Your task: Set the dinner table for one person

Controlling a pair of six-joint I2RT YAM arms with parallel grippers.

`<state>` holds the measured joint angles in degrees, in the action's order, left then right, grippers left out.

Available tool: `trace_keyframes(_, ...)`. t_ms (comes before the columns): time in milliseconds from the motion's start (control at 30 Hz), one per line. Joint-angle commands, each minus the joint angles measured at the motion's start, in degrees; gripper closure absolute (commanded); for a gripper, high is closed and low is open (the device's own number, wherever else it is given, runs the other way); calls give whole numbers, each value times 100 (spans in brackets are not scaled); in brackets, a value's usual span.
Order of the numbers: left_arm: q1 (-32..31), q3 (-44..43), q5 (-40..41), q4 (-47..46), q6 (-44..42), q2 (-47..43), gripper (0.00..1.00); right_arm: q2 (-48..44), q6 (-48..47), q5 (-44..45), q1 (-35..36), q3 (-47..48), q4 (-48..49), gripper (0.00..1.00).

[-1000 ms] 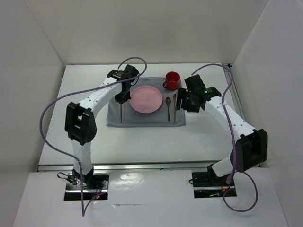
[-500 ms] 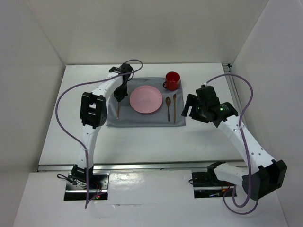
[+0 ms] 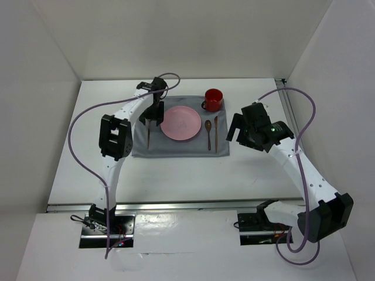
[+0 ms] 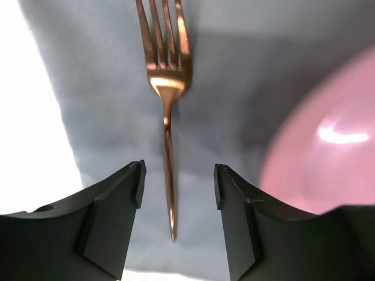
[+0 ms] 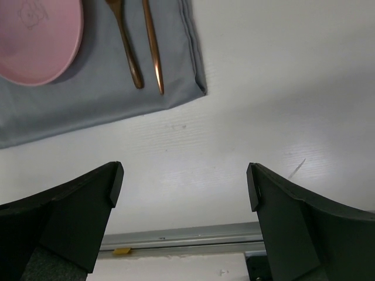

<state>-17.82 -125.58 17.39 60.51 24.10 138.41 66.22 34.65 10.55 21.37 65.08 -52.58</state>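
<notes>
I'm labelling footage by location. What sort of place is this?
Most likely a robot test cell, not a dining room: plain white panels box in the dinner table, a left arm and right arm are bolted at its near edge, and a pink plate sits on a grey cloth.

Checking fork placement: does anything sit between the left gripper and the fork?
Nothing visible does. The fork lies on the grey cloth directly between the open fingers of the left gripper, touching neither. The pink plate sits off to one side.
</notes>
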Motion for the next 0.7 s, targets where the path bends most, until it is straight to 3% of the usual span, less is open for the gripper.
trace_keyframes(0,-46,111,-122,153,24,-1226,27,224,15,815,26,671,-261,0)
trace_keyframes(200,-221,928,-42,208,253,-3165,27,497,200,1178,26,1068,-262,0)
trace_keyframes(433,-801,3605,28,-714,368,-5942,27,261,200,1231,78,823,222,0)
trace_keyframes(667,-854,5393,-34,-996,658,-7695,27,76,68,1283,78,366,336,0)
